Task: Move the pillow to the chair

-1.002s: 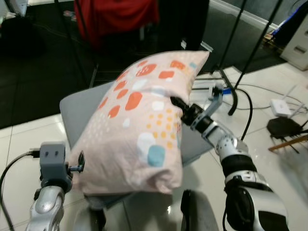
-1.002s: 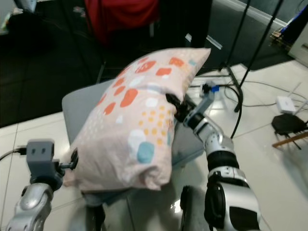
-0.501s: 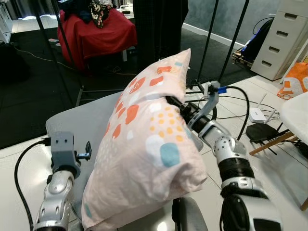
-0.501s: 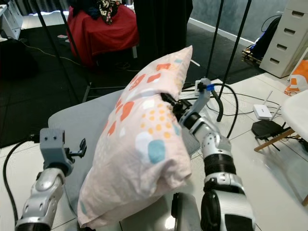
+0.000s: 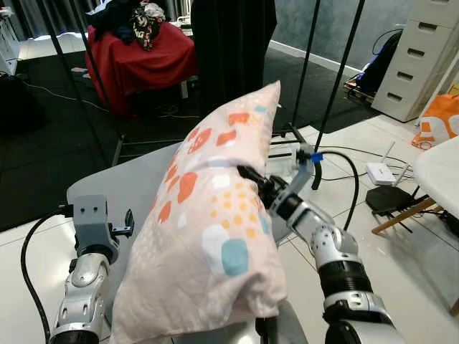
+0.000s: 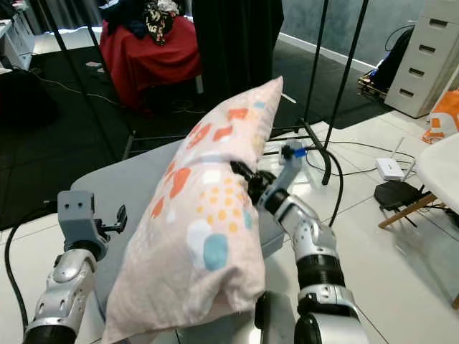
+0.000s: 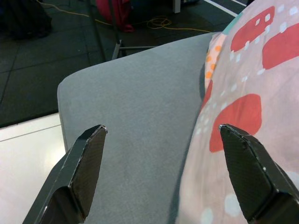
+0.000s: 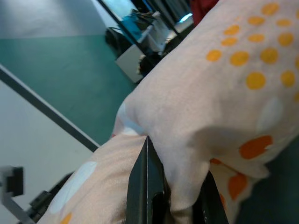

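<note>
- Nearest, the left tool (image 7: 161, 172) has its two black fingers spread wide with nothing between them; one fingertip (image 7: 243, 156) is clear of the side of the pillow (image 5: 211, 229), the other over the grey seat.
- The one pillow, pale pink with orange, white and blue patches, stands tilted on end over the grey chair (image 5: 125, 190), its lower end close to the robot and its top corner pointing away.
- The right tool (image 5: 251, 179) is closed on a fold of pillow fabric about halfway up the pillow's right side; in the right wrist view the cloth bunches between the two black fingers (image 8: 145, 191).
- The right arm reaches forward from the lower right with a blue-tipped cable looping off its wrist.
- The grey chair seat shows bare to the left of the pillow and under it; I cannot tell whether the pillow's lower end rests on the seat.
- Farther right, on the white tiled floor (image 5: 401, 258), lie one white router (image 5: 380, 172) and a dark flat thing (image 5: 391, 199) beside it, with cables trailing.
- A white set of drawers (image 5: 416, 64) stands at the far right; its drawers are shut.
- At the back, a red-covered worktop (image 5: 140, 57) carries a heap of dark and patterned clothes (image 5: 133, 14).
- Four black poles (image 5: 333, 72) rise behind the pillow.
</note>
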{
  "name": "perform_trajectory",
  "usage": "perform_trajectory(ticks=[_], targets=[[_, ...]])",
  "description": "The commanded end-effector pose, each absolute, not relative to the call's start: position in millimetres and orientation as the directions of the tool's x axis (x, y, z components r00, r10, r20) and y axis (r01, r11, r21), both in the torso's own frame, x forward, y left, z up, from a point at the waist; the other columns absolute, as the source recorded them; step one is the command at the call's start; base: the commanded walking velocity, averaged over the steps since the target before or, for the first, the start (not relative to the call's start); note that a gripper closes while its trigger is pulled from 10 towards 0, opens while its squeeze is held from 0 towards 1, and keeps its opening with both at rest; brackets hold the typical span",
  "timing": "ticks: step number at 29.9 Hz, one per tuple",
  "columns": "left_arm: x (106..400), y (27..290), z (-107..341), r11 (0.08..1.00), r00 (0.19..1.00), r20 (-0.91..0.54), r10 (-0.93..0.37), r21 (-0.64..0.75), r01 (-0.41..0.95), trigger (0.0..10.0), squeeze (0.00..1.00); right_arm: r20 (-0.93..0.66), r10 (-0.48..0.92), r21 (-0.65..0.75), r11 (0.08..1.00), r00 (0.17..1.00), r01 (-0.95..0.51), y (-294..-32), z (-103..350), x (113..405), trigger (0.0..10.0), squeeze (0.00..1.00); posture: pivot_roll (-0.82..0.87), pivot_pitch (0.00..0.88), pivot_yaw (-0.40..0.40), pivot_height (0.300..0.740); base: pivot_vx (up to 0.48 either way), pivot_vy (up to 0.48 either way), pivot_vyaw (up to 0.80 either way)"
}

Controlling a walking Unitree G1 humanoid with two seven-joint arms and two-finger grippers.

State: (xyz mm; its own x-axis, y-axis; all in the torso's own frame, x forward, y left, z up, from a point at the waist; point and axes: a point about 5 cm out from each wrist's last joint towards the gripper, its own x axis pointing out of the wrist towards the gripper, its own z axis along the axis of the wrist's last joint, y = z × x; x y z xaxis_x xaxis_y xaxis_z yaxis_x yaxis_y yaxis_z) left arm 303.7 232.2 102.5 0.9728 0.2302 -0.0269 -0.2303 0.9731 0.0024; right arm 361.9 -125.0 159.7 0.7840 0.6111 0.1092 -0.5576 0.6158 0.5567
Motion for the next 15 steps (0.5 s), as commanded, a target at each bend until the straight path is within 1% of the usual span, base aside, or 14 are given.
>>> perform_trajectory(ticks=[1,8,15], targets=[[298,233,93,0.97,0.969,-0.052,0.24,-0.021,-0.241,10.0,0.0,0.094,0.626,0.537,0.623,0.774,-0.569,-121,161,362,0.0,0.0,-0.12,0.0,-0.011,0.52,0.0,0.0,0.0],[296,229,86,0.975,0.973,-0.072,0.22,-0.013,-0.221,10.0,0.0,0.078,0.609,0.543,0.638,0.789,-0.546,-123,156,362,0.0,0.0,-0.12,0.0,0.001,0.549,0.0,0.0,0.0],[293,229,82,0.977,0.973,-0.086,0.212,-0.01,-0.214,10.0,0.0,0.071,0.597,0.549,0.646,0.799,-0.531,-125,152,360,0.0,0.0,-0.12,0.0,0.008,0.563,0.0,0.0,0.0]])
